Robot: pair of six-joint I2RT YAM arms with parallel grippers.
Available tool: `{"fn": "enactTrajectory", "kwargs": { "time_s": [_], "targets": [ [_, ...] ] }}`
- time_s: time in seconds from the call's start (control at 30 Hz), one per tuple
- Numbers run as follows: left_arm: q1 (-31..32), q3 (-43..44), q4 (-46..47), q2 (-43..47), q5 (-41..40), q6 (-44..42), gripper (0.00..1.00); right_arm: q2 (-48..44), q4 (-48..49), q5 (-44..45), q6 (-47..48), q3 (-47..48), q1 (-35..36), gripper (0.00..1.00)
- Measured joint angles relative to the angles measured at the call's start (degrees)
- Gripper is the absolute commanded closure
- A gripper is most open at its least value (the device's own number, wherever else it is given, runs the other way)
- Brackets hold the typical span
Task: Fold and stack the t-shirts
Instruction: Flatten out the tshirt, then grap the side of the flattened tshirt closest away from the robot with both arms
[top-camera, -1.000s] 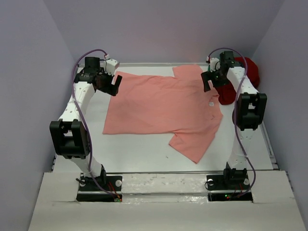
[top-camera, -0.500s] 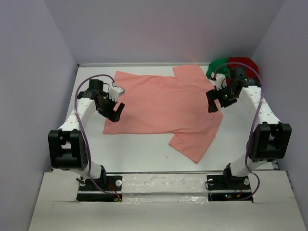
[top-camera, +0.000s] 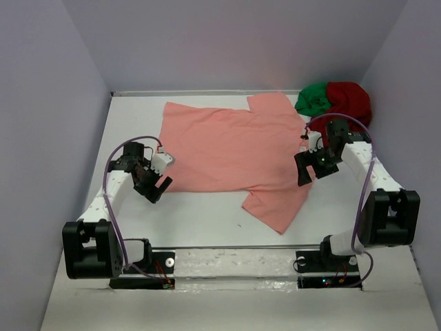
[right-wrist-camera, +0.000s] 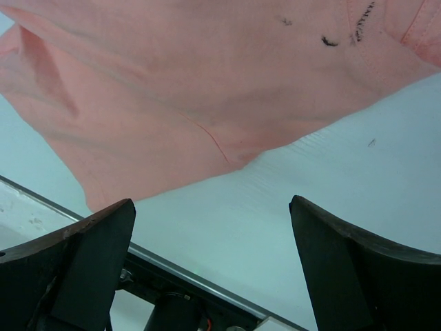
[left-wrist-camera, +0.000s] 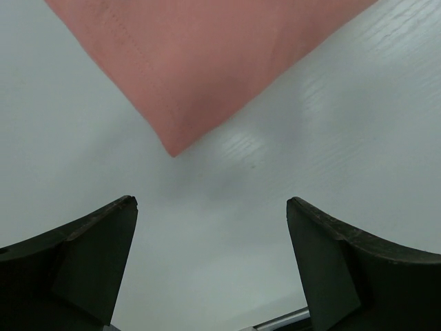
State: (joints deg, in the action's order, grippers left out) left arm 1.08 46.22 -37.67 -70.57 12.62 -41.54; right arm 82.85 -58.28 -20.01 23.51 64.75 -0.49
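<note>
A salmon-pink t-shirt [top-camera: 231,148] lies spread flat on the white table, one sleeve pointing toward the front. Bunched in the back right corner are a green shirt [top-camera: 313,98] and a dark red shirt [top-camera: 348,100]. My left gripper [top-camera: 157,185] hangs open over the shirt's near left corner [left-wrist-camera: 172,141], with only bare table between its fingers. My right gripper [top-camera: 305,170] is open too, low above the table beside the shirt's right edge [right-wrist-camera: 227,148]. Nothing is held by either.
The table's metal front rail [right-wrist-camera: 200,279] shows under the right gripper. Grey walls close in the left, back and right sides. Both arm bases [top-camera: 141,265] stand at the near edge.
Both arms have pulled back from the far side toward the front and the left one has dropped lower. The right arm no longer covers the green and dark red shirts. Both grippers stayed open.
</note>
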Motion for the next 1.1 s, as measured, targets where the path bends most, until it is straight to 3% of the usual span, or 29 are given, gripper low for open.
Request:
{"fn": "enactTrajectory", "kwargs": {
  "time_s": [0.2, 0.43, 0.73, 1.1],
  "targets": [
    [-2.67, -2.69, 2.4, 1.51, -3.74, -0.5, 0.01, -0.26, 0.04, 0.55, -0.5, -0.04, 0.0, 0.01],
    [-3.78, -2.67, 4.96, 1.27, -2.47, -2.99, 0.01, -0.33, 0.07, 0.57, -1.01, -0.04, 0.0, 0.01],
    [-5.77, 0.5, 3.96, -8.09, 3.28, -8.79, 0.02, -0.33, 0.22, 1.25, -1.88, -0.04, 0.0, 0.01],
    [-7.23, 3.28, 5.44, -16.39, 3.96, -12.74, 0.24, 0.61, 0.11, 1.66, -2.34, 0.13, 0.0, 0.01]
  ]
}}
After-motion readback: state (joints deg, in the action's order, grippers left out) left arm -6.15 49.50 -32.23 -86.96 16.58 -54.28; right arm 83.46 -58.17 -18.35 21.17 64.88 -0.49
